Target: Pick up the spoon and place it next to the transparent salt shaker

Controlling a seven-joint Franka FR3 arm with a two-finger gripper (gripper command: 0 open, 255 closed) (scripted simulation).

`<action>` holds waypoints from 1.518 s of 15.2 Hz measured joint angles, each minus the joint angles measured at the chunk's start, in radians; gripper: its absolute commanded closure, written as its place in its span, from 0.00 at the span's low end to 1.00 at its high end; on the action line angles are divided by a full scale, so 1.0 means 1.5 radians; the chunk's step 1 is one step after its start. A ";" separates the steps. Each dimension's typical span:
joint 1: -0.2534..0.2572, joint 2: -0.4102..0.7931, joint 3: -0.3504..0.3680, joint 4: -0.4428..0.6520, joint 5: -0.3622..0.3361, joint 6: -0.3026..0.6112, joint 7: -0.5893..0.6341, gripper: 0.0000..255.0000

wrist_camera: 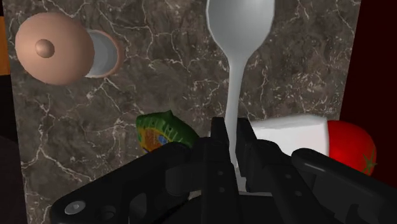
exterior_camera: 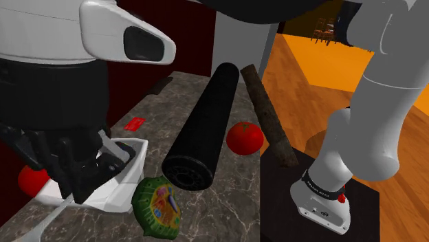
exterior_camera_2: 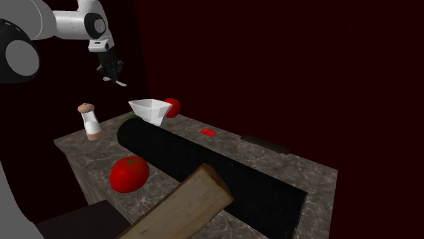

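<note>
My black gripper (exterior_camera_2: pixel 111 72) hangs high above the marble table's end, shut on a white spoon (exterior_camera_2: pixel 118 82). In the wrist view the fingers (wrist_camera: pixel 219 139) clasp the spoon's handle (wrist_camera: pixel 234 105), with its bowl pointing away from the hand. Below the hand stands the salt shaker (wrist_camera: pixel 60 48), pale-bodied with a brown cap, off to one side of the spoon's bowl. It stands upright at the table's corner (exterior_camera_2: pixel 90 122). In the shoulder view the gripper (exterior_camera: pixel 75 187) sits low at the left, and the spoon (exterior_camera: pixel 48 221) sticks out beneath it.
A white bowl (exterior_camera_2: pixel 151 111) and a tomato (exterior_camera_2: pixel 172 106) lie beyond the shaker. A green round item (wrist_camera: pixel 162 130) lies under the hand. A long black cylinder (exterior_camera_2: pixel 204 166), a second tomato (exterior_camera_2: pixel 129 173) and a brown log (exterior_camera_2: pixel 183 210) fill the middle. A red card (exterior_camera_2: pixel 208 132) lies far off.
</note>
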 measured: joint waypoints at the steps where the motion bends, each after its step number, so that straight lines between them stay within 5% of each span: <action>1: 0.010 0.005 0.005 0.001 -0.007 0.003 0.016 1.00; 23: 0.019 0.025 0.004 -0.159 -0.031 0.178 0.047 1.00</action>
